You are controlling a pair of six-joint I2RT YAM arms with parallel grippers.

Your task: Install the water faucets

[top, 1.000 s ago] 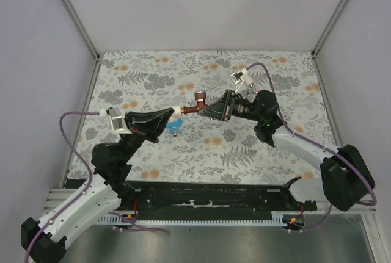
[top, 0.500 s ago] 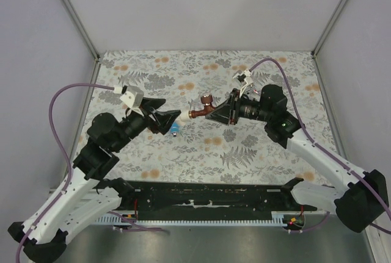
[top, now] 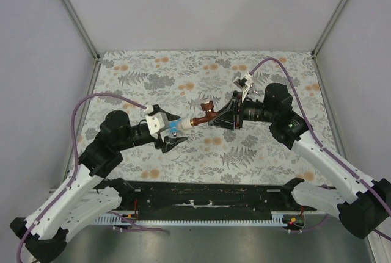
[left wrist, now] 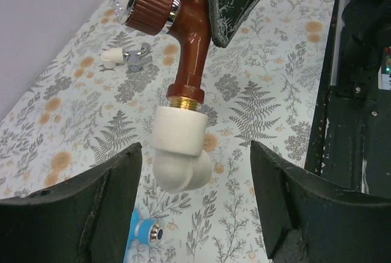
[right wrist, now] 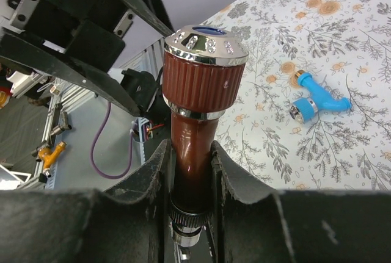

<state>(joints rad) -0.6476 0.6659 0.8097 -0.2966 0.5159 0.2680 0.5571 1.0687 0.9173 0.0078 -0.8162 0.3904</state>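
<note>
My right gripper (right wrist: 189,171) is shut on the neck of the reddish-brown faucet (right wrist: 197,135) and holds it above the table (top: 269,153), with its ribbed knob (left wrist: 145,2) up and away. A white pipe fitting (left wrist: 178,153) sits on the faucet's brass thread. My left gripper (left wrist: 192,214) stands open just short of that fitting, one finger on each side, touching nothing. The blue faucet (left wrist: 143,232) lies on the table below it, beside the left fingers (top: 173,143) in the top view. A white-silver faucet (left wrist: 128,58) lies farther back on the table.
The floral tablecloth is walled in by grey panels at the back and both sides. A black rail (top: 208,199) runs along the near edge between the arm bases. Purple cables (top: 98,98) loop off both wrists.
My left gripper has opened and let go of the white fitting, then swung down and round to line up with it again. The right gripper has turned the brown faucet while holding it.
</note>
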